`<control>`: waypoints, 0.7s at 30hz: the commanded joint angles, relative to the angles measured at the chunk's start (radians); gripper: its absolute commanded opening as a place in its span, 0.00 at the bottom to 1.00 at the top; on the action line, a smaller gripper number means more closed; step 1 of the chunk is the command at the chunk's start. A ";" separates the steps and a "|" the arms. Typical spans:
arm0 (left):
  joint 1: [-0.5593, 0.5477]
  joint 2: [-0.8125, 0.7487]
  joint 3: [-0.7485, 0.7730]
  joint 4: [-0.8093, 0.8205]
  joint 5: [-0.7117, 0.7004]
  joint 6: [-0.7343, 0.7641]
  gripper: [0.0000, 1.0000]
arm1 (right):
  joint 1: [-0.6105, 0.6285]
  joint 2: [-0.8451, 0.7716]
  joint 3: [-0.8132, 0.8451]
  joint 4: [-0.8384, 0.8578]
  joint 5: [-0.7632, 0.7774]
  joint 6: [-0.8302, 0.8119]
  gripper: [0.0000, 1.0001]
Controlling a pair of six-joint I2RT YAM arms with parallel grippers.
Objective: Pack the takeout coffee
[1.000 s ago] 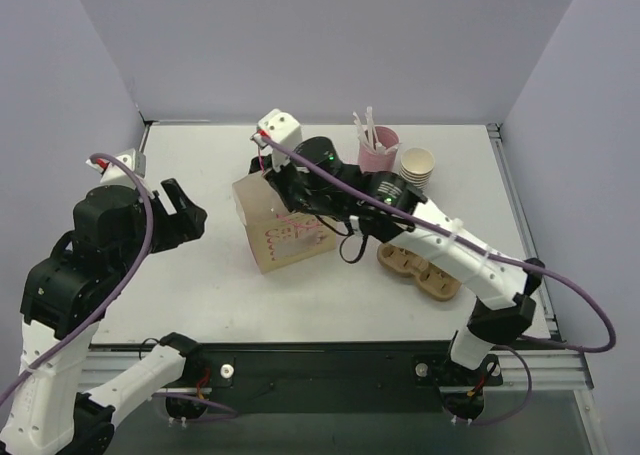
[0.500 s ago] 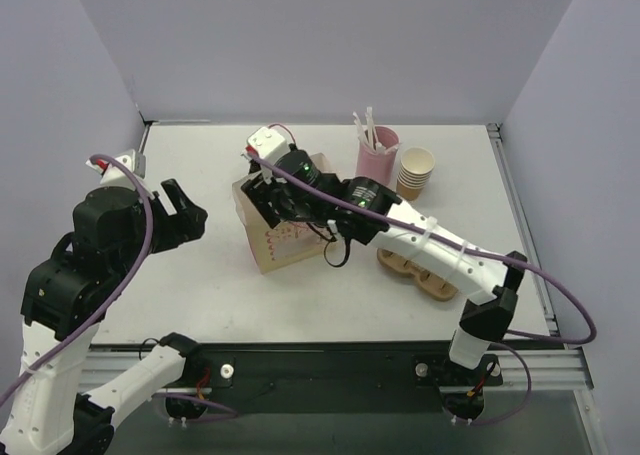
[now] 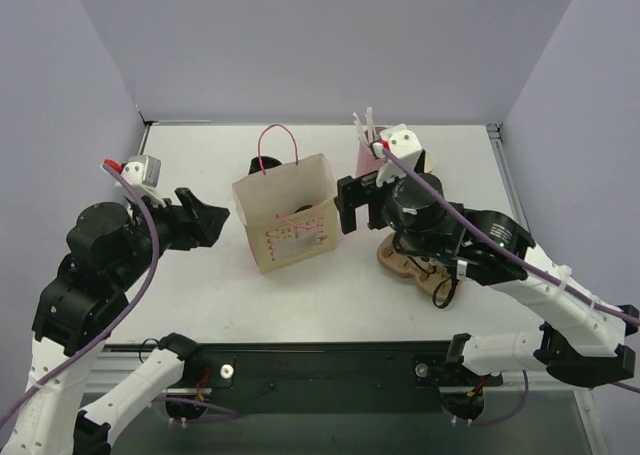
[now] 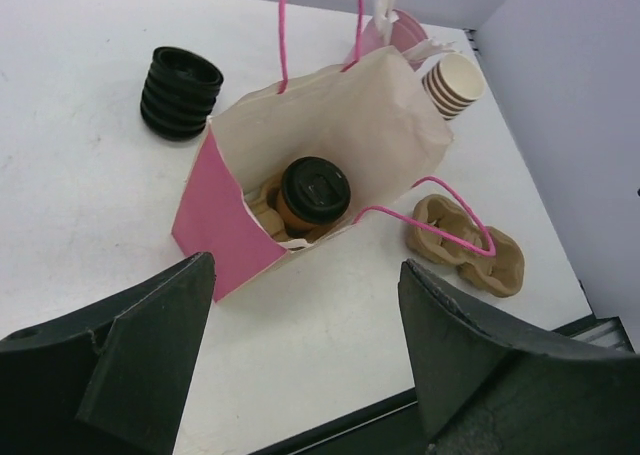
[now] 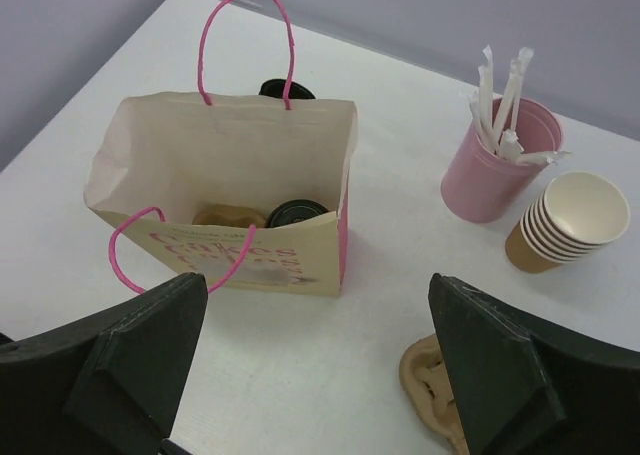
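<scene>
The takeout coffee [image 4: 313,190], a tan cup under a black lid [image 5: 298,214], stands inside the open paper bag [image 3: 285,215] next to a tan cardboard insert [image 4: 262,203]. In the top view the bag's walls hide most of the cup. My right gripper [image 3: 350,203] hovers just right of the bag, open and holding nothing; in the right wrist view the right gripper [image 5: 318,325] frames bare table below the bag [image 5: 230,155]. To the left of the bag is my left gripper [image 3: 205,220], and it stands open and holds nothing. In its own view the left gripper [image 4: 305,315] is near the bag's pink side [image 4: 215,235].
A stack of black lids [image 4: 180,92] sits behind the bag. A pink cup of wrapped straws [image 5: 497,165] and a stack of lidless paper cups [image 5: 570,220] stand at the back right. A cardboard cup carrier [image 3: 415,267] lies right of the bag, under my right arm.
My right gripper has moved right from above the bag, opening and leaving the coffee inside. The left gripper has edged toward the bag.
</scene>
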 commanded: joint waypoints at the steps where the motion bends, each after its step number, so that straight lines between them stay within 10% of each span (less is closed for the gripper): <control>1: 0.004 -0.041 -0.023 0.157 0.102 0.059 0.84 | 0.003 -0.114 -0.068 -0.018 0.059 0.153 1.00; 3: 0.004 -0.047 -0.028 0.197 0.134 0.064 0.97 | 0.003 -0.148 -0.090 -0.017 0.062 0.175 1.00; 21: 0.004 -0.078 -0.158 0.348 0.211 -0.001 0.97 | 0.001 -0.234 -0.211 0.010 0.163 0.278 1.00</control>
